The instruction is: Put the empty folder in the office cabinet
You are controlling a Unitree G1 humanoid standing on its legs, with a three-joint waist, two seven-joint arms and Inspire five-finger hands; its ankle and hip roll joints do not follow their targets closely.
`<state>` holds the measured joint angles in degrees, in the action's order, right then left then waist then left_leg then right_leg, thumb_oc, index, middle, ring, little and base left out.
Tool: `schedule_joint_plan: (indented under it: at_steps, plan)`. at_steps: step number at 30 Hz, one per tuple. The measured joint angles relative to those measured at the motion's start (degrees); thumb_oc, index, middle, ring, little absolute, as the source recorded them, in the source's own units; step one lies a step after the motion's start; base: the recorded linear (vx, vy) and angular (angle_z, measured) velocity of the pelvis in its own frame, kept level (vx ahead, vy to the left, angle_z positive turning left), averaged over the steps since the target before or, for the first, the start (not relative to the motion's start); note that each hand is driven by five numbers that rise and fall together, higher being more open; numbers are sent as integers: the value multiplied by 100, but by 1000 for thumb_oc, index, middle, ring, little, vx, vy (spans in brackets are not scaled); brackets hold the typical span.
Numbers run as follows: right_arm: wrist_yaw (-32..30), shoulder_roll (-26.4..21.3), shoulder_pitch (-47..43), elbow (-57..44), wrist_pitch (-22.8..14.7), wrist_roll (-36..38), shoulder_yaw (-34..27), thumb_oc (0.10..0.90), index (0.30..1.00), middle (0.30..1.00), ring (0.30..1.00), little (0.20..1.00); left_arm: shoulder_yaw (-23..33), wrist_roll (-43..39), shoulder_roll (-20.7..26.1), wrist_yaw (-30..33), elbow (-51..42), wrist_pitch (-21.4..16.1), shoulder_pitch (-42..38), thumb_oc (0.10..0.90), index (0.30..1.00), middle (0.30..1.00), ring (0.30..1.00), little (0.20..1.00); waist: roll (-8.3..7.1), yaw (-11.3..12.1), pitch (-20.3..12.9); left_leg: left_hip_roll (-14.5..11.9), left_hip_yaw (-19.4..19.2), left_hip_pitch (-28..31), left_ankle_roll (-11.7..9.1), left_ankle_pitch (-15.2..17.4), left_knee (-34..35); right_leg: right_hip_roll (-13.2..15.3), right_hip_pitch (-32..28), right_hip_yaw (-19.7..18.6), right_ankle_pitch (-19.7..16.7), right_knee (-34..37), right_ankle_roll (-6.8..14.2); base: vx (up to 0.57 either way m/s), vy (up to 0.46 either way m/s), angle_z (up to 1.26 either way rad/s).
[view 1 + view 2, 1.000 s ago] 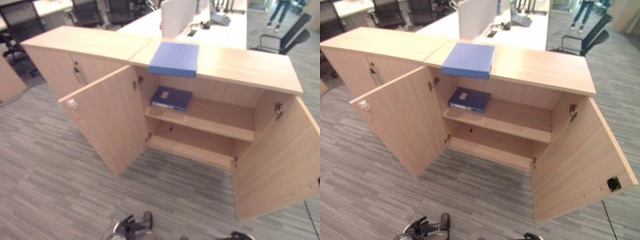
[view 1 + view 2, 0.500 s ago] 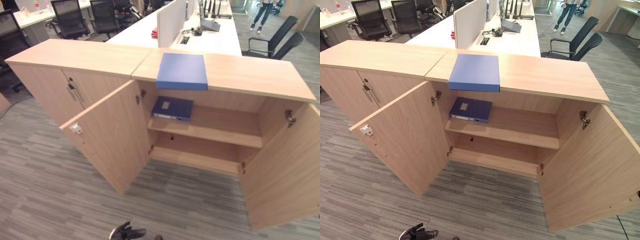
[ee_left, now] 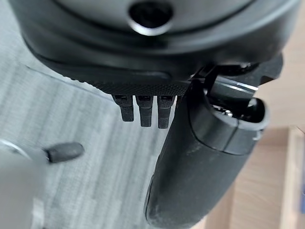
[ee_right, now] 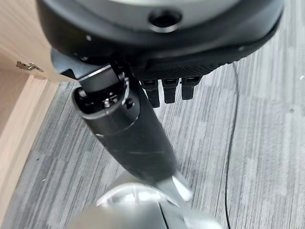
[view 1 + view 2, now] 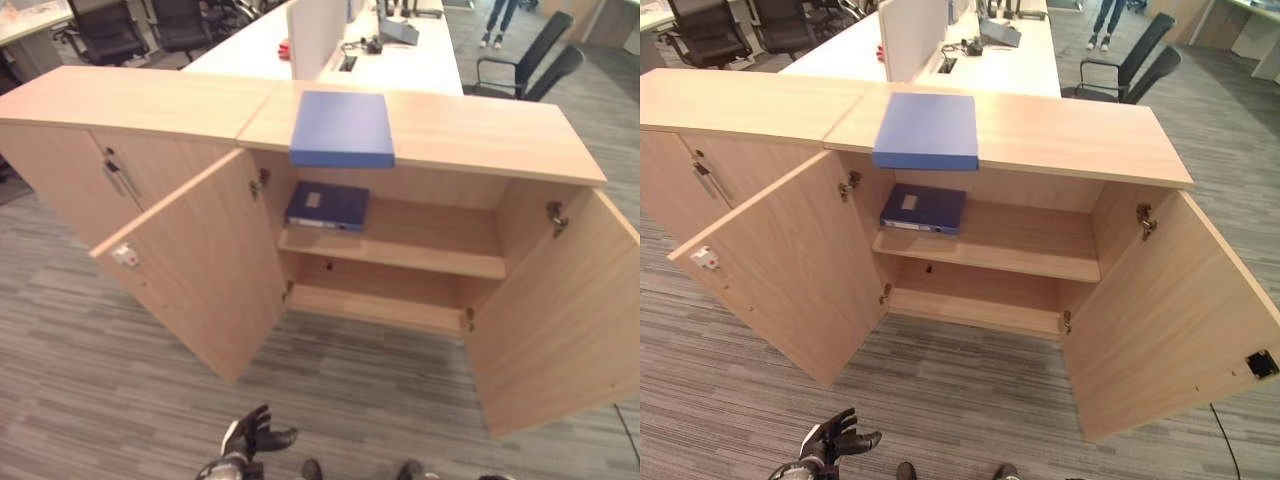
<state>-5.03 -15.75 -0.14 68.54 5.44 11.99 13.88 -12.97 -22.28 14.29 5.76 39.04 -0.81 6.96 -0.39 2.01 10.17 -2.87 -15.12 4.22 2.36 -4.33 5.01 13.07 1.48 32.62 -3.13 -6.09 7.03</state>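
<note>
The office cabinet spans the middle of the frame, a low wooden unit with both doors swung wide: the left door angles toward lower left, the right door toward lower right. An adjoining cabinet with its doors closed stands at upper left. White desks and black office chairs lie behind, along the top edge; a person's legs show at upper right.

The blue folder lies flat on the cabinet top, centre-left, its front edge slightly overhanging the opening. A second, darker blue folder lies flat on the upper shelf, at its left end.

The left hand sits at bottom centre-left, over grey carpet, fingers spread and holding nothing. The right hand shows in its wrist view over carpet, fingers straight and empty.
</note>
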Motion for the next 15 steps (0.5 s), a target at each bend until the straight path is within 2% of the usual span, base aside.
schedule_joint_plan:
  at_steps: [1,4,7,9,11,13,15]
  plan:
    - [1,-28,2,-6,20,7,-3,800,900,900,900,900,-29,-6,-29,-33,-274,-17,107,800,900,900,900,900,70,54,-6,-147,-32,-3,-205,-33,-4,-194,-80,28,-13,170,-91,121,-148,0]
    - [28,-32,-28,-139,5,207,-15,800,900,900,900,900,-2,-21,-42,-24,-433,15,103,800,900,900,900,900,97,149,-13,-343,-24,-17,-369,-54,-24,-460,-146,80,7,337,-158,135,-172,-11]
    - [121,44,-159,-340,-80,284,-28,800,900,900,900,900,0,-134,-45,-39,-434,49,89,800,900,900,900,900,77,153,-23,-468,-17,-3,-446,-34,-25,-584,-147,83,99,302,-305,212,-276,-1]
    - [224,293,-360,-348,-178,284,-59,800,900,900,900,900,6,-180,-43,-62,-434,80,108,800,900,900,900,900,82,211,-33,-541,-4,54,-491,-20,-28,-664,-182,82,191,245,-449,141,-273,2]
    - [298,482,-395,-305,-210,287,-65,800,900,900,900,900,26,-210,-38,-33,-461,85,112,800,900,900,900,900,31,324,-35,-669,-21,-51,-643,145,-540,-660,-201,69,336,55,-596,56,-253,1]
    - [311,603,-391,-304,-209,291,-65,800,900,900,900,900,47,-215,4,-13,-474,87,110,800,900,900,900,900,-28,398,-41,-735,-21,-142,-652,256,-824,-687,-215,77,408,-12,-652,28,-285,-1]
    - [327,784,-495,-229,-214,395,-65,800,900,900,900,900,232,-219,105,21,-539,87,42,800,900,900,900,900,-312,589,127,-912,32,-827,-743,299,-2281,-580,-85,60,692,-315,-926,57,-149,-2]
